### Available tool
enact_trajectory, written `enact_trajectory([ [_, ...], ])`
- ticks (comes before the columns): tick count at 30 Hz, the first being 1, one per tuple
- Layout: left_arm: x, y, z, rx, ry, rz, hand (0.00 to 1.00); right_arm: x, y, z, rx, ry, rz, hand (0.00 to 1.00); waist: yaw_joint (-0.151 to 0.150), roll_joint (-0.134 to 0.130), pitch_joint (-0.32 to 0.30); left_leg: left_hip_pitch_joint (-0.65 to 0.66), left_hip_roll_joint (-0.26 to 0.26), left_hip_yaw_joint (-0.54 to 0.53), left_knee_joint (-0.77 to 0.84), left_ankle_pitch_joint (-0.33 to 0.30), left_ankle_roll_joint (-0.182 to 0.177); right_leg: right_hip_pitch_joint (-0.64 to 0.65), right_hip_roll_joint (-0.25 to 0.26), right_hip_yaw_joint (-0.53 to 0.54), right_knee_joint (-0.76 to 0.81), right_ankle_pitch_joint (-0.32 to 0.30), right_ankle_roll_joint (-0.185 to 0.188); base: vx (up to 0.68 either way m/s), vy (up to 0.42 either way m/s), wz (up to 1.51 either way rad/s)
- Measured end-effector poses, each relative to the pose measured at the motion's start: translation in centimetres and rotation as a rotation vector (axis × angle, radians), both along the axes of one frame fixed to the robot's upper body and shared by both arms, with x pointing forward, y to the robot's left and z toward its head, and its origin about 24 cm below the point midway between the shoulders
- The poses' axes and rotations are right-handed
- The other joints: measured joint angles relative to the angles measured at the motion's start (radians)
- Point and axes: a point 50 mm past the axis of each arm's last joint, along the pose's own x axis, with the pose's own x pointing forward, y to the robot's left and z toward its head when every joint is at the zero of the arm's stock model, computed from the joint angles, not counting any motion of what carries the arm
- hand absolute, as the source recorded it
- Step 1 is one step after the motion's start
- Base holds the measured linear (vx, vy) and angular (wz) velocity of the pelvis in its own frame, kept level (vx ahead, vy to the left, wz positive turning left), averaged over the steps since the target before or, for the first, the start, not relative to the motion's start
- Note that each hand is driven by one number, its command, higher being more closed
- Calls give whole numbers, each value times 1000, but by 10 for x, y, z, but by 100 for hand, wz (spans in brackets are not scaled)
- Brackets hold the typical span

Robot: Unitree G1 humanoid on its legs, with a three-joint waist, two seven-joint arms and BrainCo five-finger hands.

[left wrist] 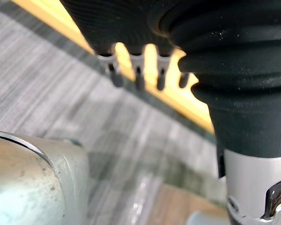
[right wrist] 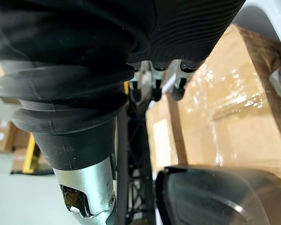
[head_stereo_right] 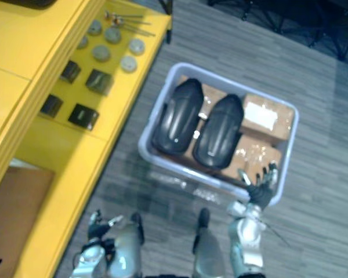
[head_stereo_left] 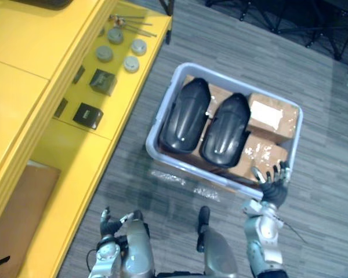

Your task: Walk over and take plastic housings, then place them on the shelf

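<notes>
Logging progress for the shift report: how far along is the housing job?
Done: the walk over; the robot stands at the bin. In hand: nothing yet; the open right hand is at the bin's near rim, the open left hand hangs beside the yellow shelf. Left: both black housings lie in the bin on cardboard boxes, so picking them up and placing them on the shelf all remain.

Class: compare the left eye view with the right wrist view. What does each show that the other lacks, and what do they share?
Left eye view adds the yellow shelf, its round discs, and the left hand. Right wrist view adds distant stacked cartons. Shared: right hand, a black housing, taped cardboard boxes, the bin.
</notes>
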Motion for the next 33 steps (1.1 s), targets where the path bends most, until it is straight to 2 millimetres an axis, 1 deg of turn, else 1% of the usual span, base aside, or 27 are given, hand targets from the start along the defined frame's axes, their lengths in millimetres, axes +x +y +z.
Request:
enact_trajectory([
  [4, -1, 3, -1, -11, 17, 7, 0, -1, -7, 0, -1, -8, 3, 0, -1, -2, -3, 33, -3, -25, -3, -4, -3, 34, -9, -37, 50, -40, 3, 0, -6, 21],
  [6, -2, 7, -2, -46, 27, 16, 0, 1, -13, 4, -2, -27, -1, 0, 3, -9, -7, 22, -6, -38, -11, 0, -6, 32, -13, -59, 54, -44, 4, -17, -16, 26],
  [9, -4, 14, -2, -60, 40, 5, 0, 12, -22, 12, 10, -53, -53, 0, 0, -33, -23, -11, -28, -66, -50, 36, -11, 16, -21, -81, 32, -36, 6, -8, -18, 37],
  [11, -4, 18, -1, -57, 40, -11, 0, 23, -35, 17, 20, -59, -142, 0, 2, -43, -29, -31, -38, -89, -81, 69, -14, 16, -21, -97, 1, -18, 0, 6, -31, 48],
  [13, -4, 20, -1, -45, 44, -21, 0, 36, -52, 31, 31, -85, -265, 0, 7, -43, -29, -51, -43, -109, -103, 103, -18, 21, -22, -128, -11, -9, -6, -7, -23, 53],
  [17, -5, 22, -1, -30, 39, -23, 0, 50, -62, 59, 21, -163, -344, 0, 37, -42, -29, -39, -44, -109, -146, 143, -18, 34, -22, -145, -14, 1, -20, -25, -15, 23],
  [18, -5, 22, -1, -28, 39, -26, 0, 53, -62, 64, 22, -180, -347, 0, 38, -41, -28, -40, -46, -109, -151, 150, -18, 34, -23, -145, -14, 3, -22, -46, 0, 14],
  [20, -5, 21, -1, -31, 39, -29, 0, 60, -63, 75, 21, -212, -346, 0, 39, -36, -25, -43, -48, -109, -154, 151, -17, 34, -23, -145, -14, 3, -23, -60, 12, 8],
  [21, -5, 21, -2, -32, 39, -31, 0, 62, -63, 77, 12, -211, -343, 0, 39, -34, -24, -45, -49, -109, -153, 152, -16, 33, -24, -145, -14, 2, -24, -82, 18, 7],
  [22, -4, 20, -1, -33, 36, -33, 0, 64, -64, 79, 4, -204, -340, 0, 39, -32, -23, -54, -52, -110, -151, 154, -13, 30, -25, -143, -14, -3, -30, -90, 19, 15],
  [23, -2, 19, 0, -35, 30, -41, 0, 66, -66, 79, -5, -195, -342, 0, 38, -24, -17, -74, -54, -112, -143, 154, -12, 22, -25, -141, -11, -18, -52, -100, 19, 17],
  [24, 0, 18, 0, -38, 25, -51, 0, 67, -68, 80, -10, -189, -345, 0, 39, -20, -14, -82, -54, -113, -139, 155, -12, 13, -25, -141, -6, -26, -63, -111, 20, 15],
  [25, 4, 16, 1, -40, 17, -66, 0, 70, -71, 82, -14, -181, -349, 0, 42, -11, -8, -105, -54, -114, -127, 158, -8, -8, -26, -138, 8, -27, -66, -125, 28, 7],
  [26, 7, 15, 2, -41, 11, -73, 0, 75, -74, 83, -12, -159, -355, 0, 44, -1, 1, -122, -54, -116, -110, 158, -7, -23, -26, -137, 21, -27, -65, -114, 30, 3],
  [29, 14, 14, 7, -33, -26, -84, 0, 85, -78, 81, -7, -91, -379, 0, 56, 11, 23, -132, -53, -118, -100, 161, -3, -35, -28, -135, 40, -24, -60, -64, 12, 2],
  [30, 15, 14, 7, -31, -33, -85, 0, 87, -78, 81, -3, -84, -385, 0, 57, 11, 23, -138, -53, -118, -99, 162, -2, -42, -28, -134, 43, -24, -60, -47, 1, 1],
  [31, 16, 13, 8, -25, -40, -91, 0, 89, -79, 85, -2, -88, -390, 0, 56, 15, 26, -150, -53, -121, -92, 162, -2, -52, -28, -134, 47, -24, -60, -41, 4, 5],
  [32, 22, 9, 10, -23, -46, -120, 0, 92, -84, 93, -14, -98, -407, 0, 56, 27, 36, -167, -55, -125, -86, 164, 0, -66, -29, -134, 56, -23, -59, -42, 12, 7],
  [33, 25, 5, 11, -23, -50, -138, 0, 93, -88, 96, -18, -91, -414, 0, 56, 32, 39, -172, -56, -126, -85, 166, 1, -72, -32, -135, 59, -23, -58, -35, 14, 6],
])
